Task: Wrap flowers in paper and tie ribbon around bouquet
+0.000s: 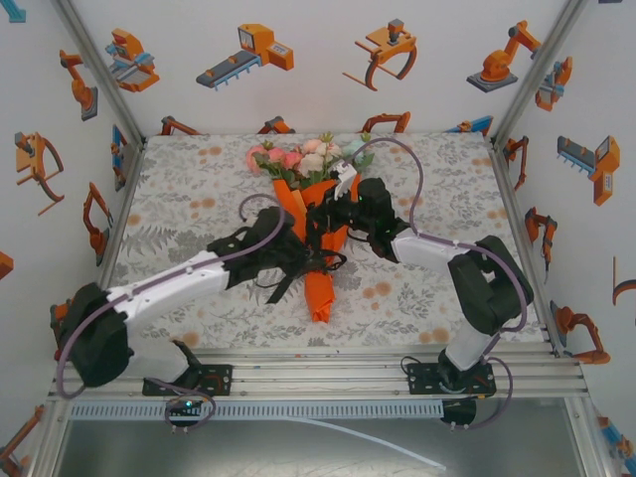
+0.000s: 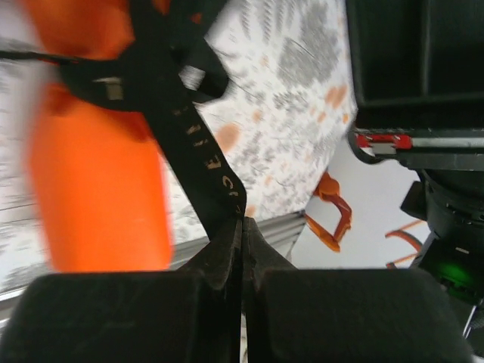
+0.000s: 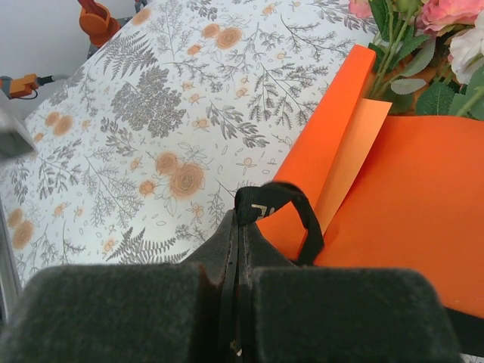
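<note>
From the top, the bouquet [image 1: 318, 234] is lying on the table [image 1: 199, 199] between the two grippers. The flowers [image 1: 308, 157] are showing pink, white and pale green, out past the fingers. The orange paper [image 1: 320, 293] is making a cone that is pointing back toward the arms. The black ribbon [image 1: 320, 241] is going around the middle of the cone. The left gripper [image 1: 301, 250] is reaching over the cone from the left and the right gripper [image 1: 345, 217] from the right. From up here I cannot tell how the fingers are standing.

At the left wrist, the left gripper [image 2: 242, 221] is pressing its fingers together and pinching the end of the ribbon [image 2: 193, 128]. The ribbon is running up from the tips to the blurry paper [image 2: 98, 197], left of the fingers. This close, pale letters are showing on the ribbon.

At the right wrist, the right gripper [image 3: 240, 219] is squeezing tight on a small loop of ribbon [image 3: 306, 223]. The paper [image 3: 408, 197] is lying just right of the tips, its edges overlapping. The flowers [image 3: 446, 19] are peeking out far ahead, with green leaves.
</note>
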Controlling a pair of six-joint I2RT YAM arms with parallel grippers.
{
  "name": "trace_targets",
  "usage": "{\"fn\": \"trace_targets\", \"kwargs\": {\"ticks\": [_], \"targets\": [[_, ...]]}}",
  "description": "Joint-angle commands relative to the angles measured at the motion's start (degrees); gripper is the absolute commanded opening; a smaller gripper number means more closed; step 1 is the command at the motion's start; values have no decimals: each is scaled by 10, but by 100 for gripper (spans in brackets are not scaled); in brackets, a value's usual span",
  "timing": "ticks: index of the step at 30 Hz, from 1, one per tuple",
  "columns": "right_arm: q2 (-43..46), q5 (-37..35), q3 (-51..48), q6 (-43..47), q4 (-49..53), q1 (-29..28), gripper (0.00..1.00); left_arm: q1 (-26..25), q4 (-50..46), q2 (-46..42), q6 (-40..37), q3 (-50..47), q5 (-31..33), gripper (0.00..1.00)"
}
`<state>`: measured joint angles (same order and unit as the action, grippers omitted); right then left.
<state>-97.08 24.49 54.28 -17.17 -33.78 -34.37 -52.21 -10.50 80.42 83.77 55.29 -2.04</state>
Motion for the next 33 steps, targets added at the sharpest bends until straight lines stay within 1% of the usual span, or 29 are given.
{"fn": "trace_targets", "kwargs": {"ticks": [1, 3, 5, 7, 9, 10, 14, 17, 20, 22, 25, 27, 30, 32, 33], "targets": [[1, -4, 6, -9, -23, -2, 0, -44, 83, 66, 43, 44, -28, 16], [6, -5, 1, -7, -22, -1, 0, -50, 114, 97, 54, 46, -52, 23], [11, -7, -3, -6, -21, 0, 0, -47, 128, 100, 55, 36, -50, 30], [13, -7, -3, -4, -21, 1, 0, -42, 99, 86, 32, 45, -33, 38], [14, -6, -3, -5, -21, 2, 0, -40, 51, 66, -6, 63, -5, 49], [14, -5, -3, -5, -21, 3, 0, -40, 31, 55, -19, 69, 9, 52], [14, -3, 0, -4, -21, 4, 0, -35, -22, 13, -59, 77, 63, 60], [16, -1, 3, -3, -21, 5, 0, -26, -40, -13, -70, 69, 83, 63], [17, 8, 4, 0, -18, 4, 0, -18, -61, -47, -94, 68, 111, 63], [19, 23, 2, 1, -17, 4, 0, -7, -94, -73, -116, 79, 141, 61], [25, 66, -10, 13, -27, 4, 0, 39, -148, -108, -136, 85, 167, 60], [30, 89, -24, 20, -37, 3, 0, 84, -167, -119, -139, 80, 153, 60], [37, 129, -39, 34, -50, 2, 0, 151, -152, -119, -142, 65, 87, 60], [44, 163, -45, 48, -55, 1, 0, 178, -118, -109, -147, 55, 43, 62], [46, 177, -47, 54, -55, 1, 0, 186, -116, -101, -151, 57, 34, 63]]}}
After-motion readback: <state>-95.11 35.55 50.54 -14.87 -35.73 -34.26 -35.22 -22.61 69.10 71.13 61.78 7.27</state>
